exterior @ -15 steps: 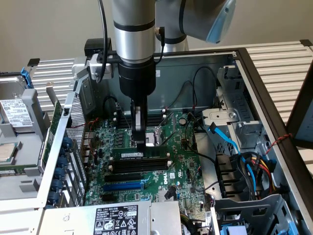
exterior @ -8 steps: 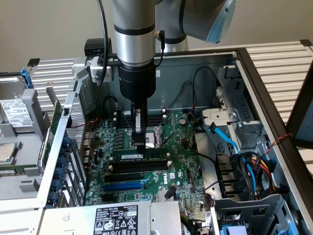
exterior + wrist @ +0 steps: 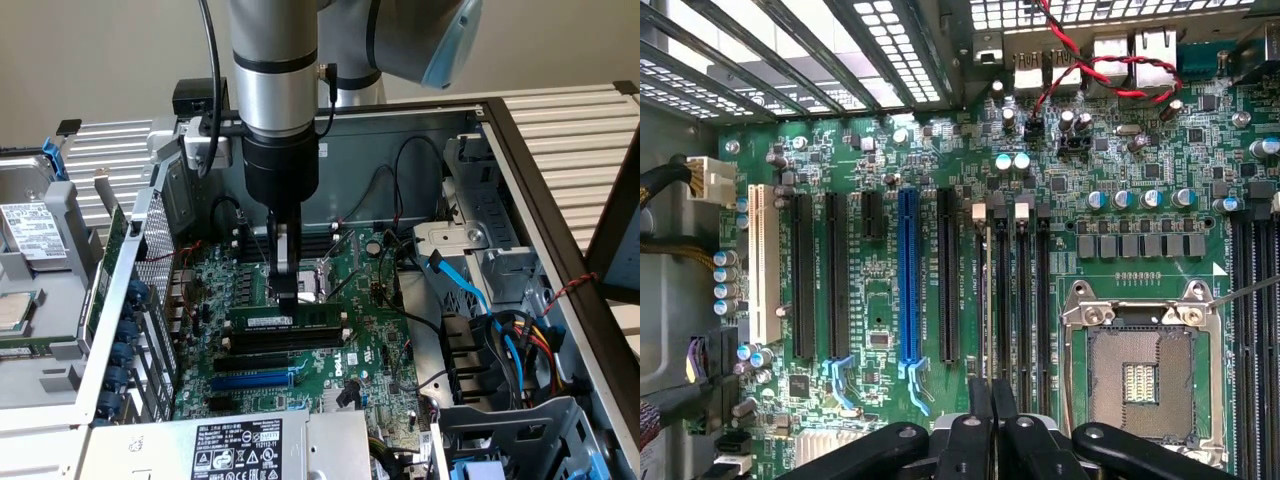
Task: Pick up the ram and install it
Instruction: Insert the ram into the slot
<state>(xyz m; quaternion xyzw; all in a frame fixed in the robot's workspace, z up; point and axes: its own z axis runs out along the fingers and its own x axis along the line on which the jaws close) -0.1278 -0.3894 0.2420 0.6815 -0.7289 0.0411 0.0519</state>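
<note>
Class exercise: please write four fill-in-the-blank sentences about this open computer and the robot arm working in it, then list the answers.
1. The gripper hangs straight ____ the memory stick.
2. The label on the memory stick is ____.
3. One long slot on the circuit board is not black but ____.
4. The square processor socket is ____, with no chip in it.

Answers: above; white; blue; empty
</note>
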